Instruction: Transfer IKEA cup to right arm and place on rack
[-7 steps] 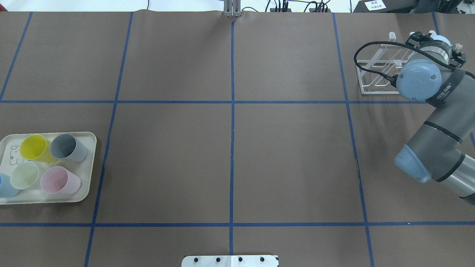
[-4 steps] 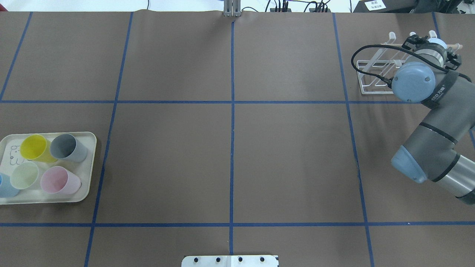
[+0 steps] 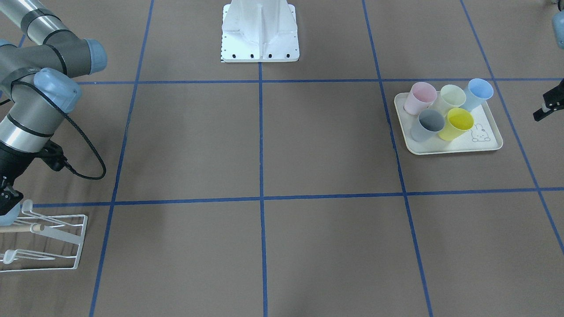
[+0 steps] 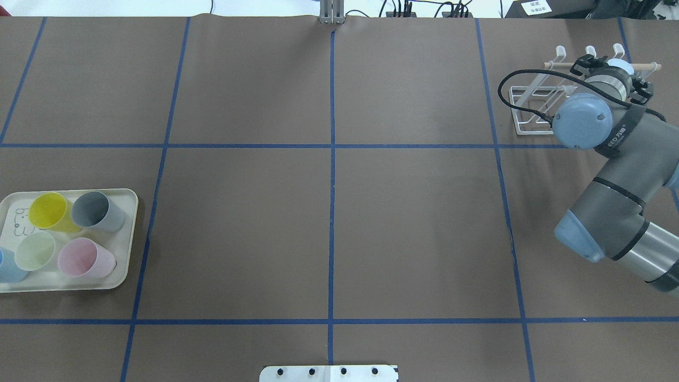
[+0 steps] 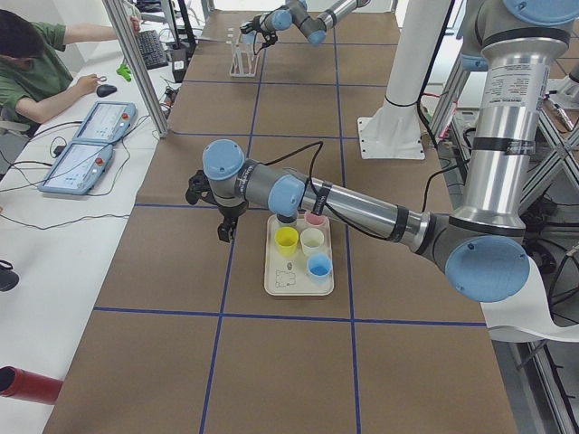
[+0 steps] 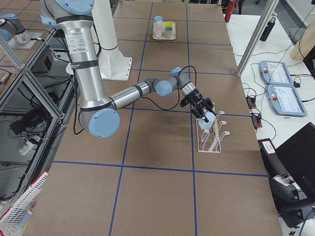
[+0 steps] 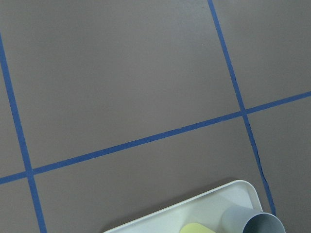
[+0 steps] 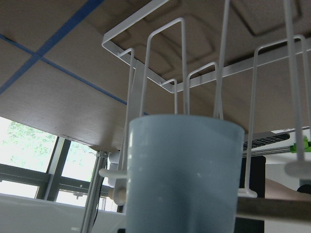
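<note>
While the right gripper (image 6: 204,114) pinches the pale blue IKEA cup (image 8: 184,179) between its fingers, the cup hangs right at the rack (image 4: 522,115), up at the end where the wooden dowel (image 4: 646,66) crosses the white-tipped prongs (image 4: 558,51). Whether the cup already touches a prong or the dowel cannot be told. The step in hand looks like seating it. Doing that well probably means centring the cup on a single prong, coming down along that prong's line, and letting go only once the rack bears the cup. The wire frame looks light, so a sideways nudge could slide or tip it. The arm's thick black cable (image 4: 510,95) loops over the rack's base and might catch a wire. Well apart from the rack, at the table's opposite end, the cream tray (image 3: 445,149) carries five more cups (image 3: 458,123). The left gripper (image 5: 223,231) hovers just beside that tray. Its fingers are spread wide.
</note>
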You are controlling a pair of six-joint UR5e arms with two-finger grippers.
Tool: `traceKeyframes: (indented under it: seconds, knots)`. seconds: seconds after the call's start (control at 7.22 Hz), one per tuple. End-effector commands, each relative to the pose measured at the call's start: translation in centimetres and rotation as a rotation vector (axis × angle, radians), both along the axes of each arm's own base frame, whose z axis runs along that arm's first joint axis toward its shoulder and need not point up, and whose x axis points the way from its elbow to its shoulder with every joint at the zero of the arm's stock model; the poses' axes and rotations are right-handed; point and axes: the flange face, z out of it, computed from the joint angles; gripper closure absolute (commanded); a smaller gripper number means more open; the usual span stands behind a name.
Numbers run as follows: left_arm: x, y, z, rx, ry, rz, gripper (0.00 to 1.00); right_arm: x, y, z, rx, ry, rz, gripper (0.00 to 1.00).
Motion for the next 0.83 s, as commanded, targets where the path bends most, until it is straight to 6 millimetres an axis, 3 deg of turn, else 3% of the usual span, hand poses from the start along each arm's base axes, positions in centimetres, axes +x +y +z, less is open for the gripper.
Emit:
traceKeyframes:
  seconds: [0.0,0.14,0.55,0.69]
  knots:
    - [0.0,0.0,0.0,0.001,0.0,0.0,0.0,-0.2,0.0,0.3,-0.003,0.001,0.002,0.22]
    - [0.0,0.0,0.0,0.001,0.0,0.0,0.0,-0.2,0.0,0.1,0.007,-0.011,0.007,0.02]
    - [0.0,0.0,0.1,0.0,0.0,0.0,0.0,-0.2,-0.1,0.0,0.023,-0.03,0.012,0.02]
    - [0.0,0.0,0.1,0.0,0.0,0.0,0.0,-0.2,0.0,-0.9,0.037,-0.043,0.012,0.02]
